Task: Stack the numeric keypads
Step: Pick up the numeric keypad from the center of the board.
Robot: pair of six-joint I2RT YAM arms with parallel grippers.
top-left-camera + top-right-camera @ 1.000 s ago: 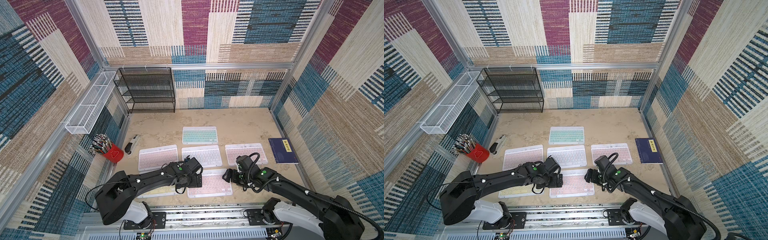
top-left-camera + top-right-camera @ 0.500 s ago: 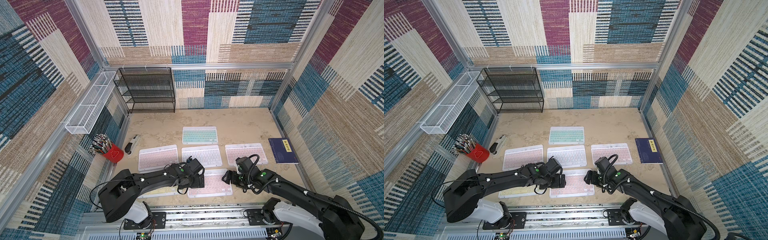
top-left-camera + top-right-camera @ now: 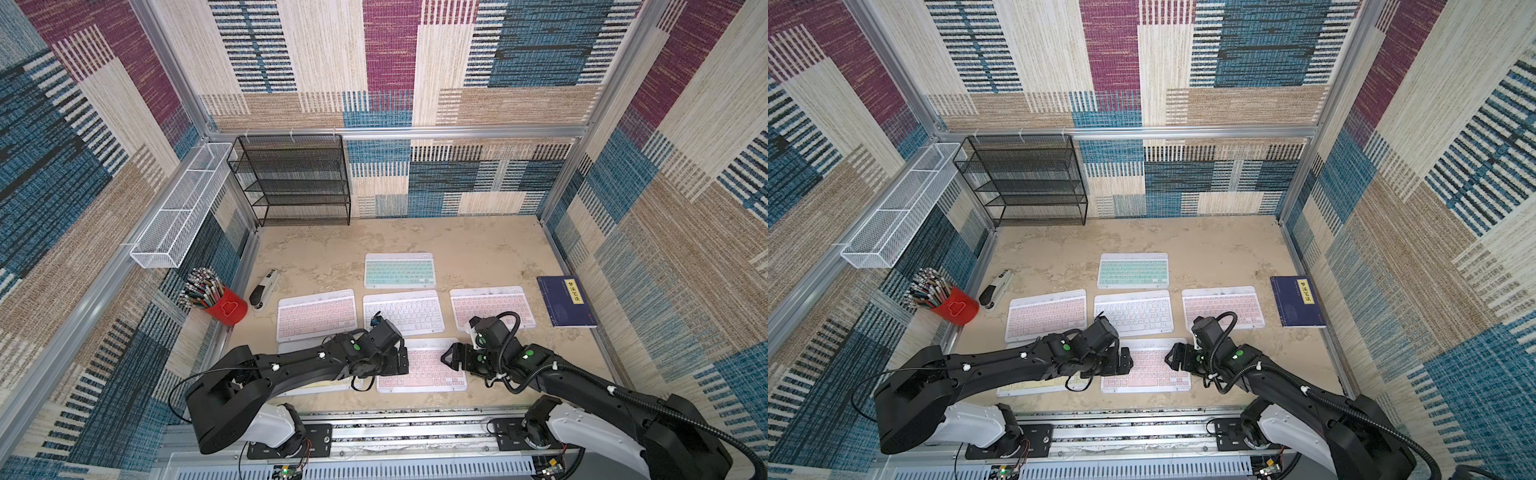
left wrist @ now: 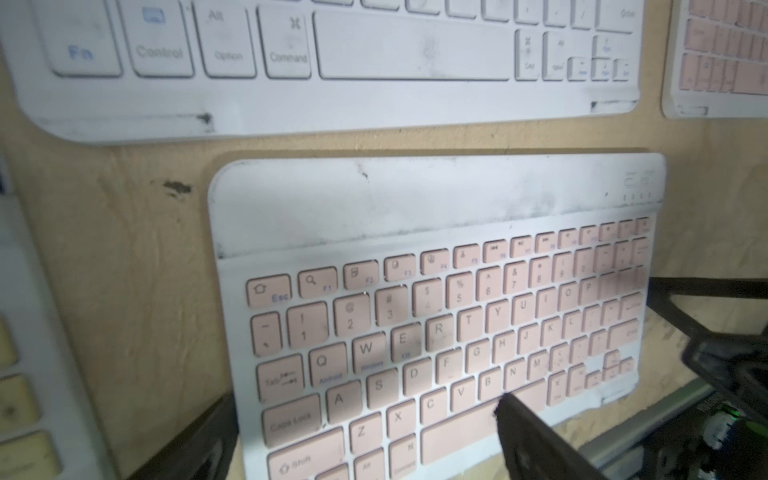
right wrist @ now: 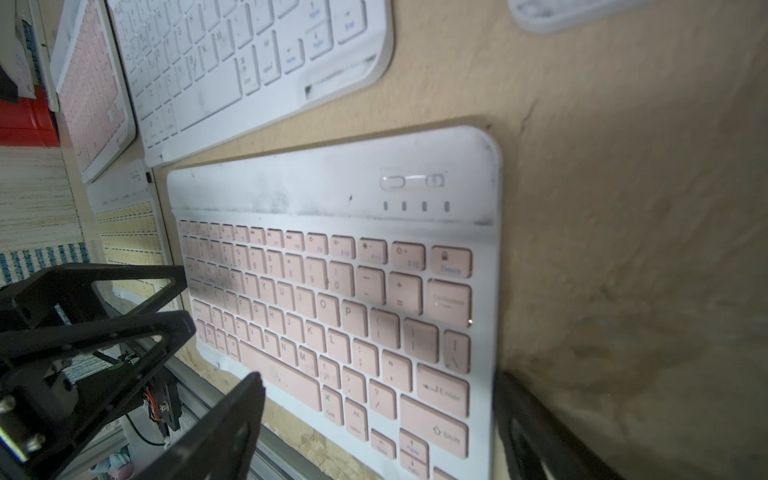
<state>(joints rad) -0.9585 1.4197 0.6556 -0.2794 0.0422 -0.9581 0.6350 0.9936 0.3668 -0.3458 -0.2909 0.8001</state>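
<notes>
- Nearest row, toward the robot's right: front pink keypad (image 3: 428,368), flat on the surface (image 3: 457,245), keys up, long axis left to right, nothing on top of it.
- At its left short end: left jaws, wide apart and empty. In the left wrist view, one jaw just outside that short edge, the other above the keys by the space bar. Contact with the keypad not to be told.
- At its right short end: right jaws, likewise apart and empty. In the right wrist view, one jaw just outside the right short edge, the other by the near long edge.
- Hence the deciding relation: keypad between the two sets of jaws, each aimed inward along its long axis, neither arm clearly nearer.
- Judged next: a lift from both ends. Awkward for one side alone, given a thin plate flush on the surface.
- Same row, just beside it on the left: yellow keypad (image 5: 129,232), mostly hidden in both top views under the left arm (image 3: 291,365).
- Middle row, side by side and apart: left pink keypad (image 3: 316,314), white keypad (image 3: 402,311), right pink keypad (image 3: 488,303), the last partly behind the right arm (image 3: 561,374).
- Farthest: mint keypad (image 3: 400,270), alone behind the white one.
- No keypad on another yet; stacking judged not begun.
</notes>
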